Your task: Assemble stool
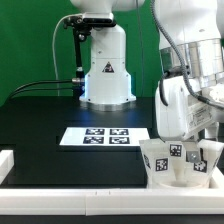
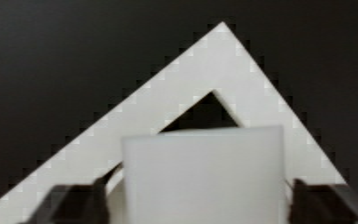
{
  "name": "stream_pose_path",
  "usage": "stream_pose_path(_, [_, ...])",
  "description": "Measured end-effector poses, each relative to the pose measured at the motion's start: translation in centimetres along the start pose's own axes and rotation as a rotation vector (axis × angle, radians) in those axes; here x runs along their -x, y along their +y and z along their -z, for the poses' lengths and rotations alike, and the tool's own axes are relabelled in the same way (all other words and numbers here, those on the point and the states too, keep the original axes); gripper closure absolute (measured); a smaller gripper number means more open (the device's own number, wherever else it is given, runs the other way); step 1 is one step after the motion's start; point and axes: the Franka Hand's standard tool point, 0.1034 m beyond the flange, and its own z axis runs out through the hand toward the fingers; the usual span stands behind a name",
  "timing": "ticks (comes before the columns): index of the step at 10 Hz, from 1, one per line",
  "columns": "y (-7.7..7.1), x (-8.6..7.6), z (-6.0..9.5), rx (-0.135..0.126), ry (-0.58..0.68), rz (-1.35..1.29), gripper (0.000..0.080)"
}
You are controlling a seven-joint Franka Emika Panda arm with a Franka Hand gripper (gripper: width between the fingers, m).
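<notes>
In the exterior view my gripper (image 1: 186,138) is at the right, low over a cluster of white stool parts (image 1: 180,162) with black-and-white tags, close to the front rail. I cannot tell seat and legs apart in that cluster. In the wrist view my gripper (image 2: 197,206) has a chunky white stool leg (image 2: 202,160) between its two dark fingers (image 2: 73,205). The leg fills nearly the whole gap and the jaws stand close against its sides. Beyond the leg lies a white triangular shape (image 2: 220,60) with a dark opening, on the black table.
The marker board (image 1: 105,136) lies flat in the middle of the black table. A long white rail (image 1: 70,181) runs along the front edge, and another piece (image 1: 5,163) stands at the exterior view's left. The arm's base (image 1: 106,70) stands at the back.
</notes>
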Motion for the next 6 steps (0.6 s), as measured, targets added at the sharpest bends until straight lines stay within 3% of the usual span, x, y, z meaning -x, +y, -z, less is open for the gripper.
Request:
stream_pose_path(2, [0.1,0.3,0.2,0.029,-0.002,0.045,0.0168])
stream_pose_path(6, [-0.8,2.1,3.2,0.0,-0.055,0.101,0.0151])
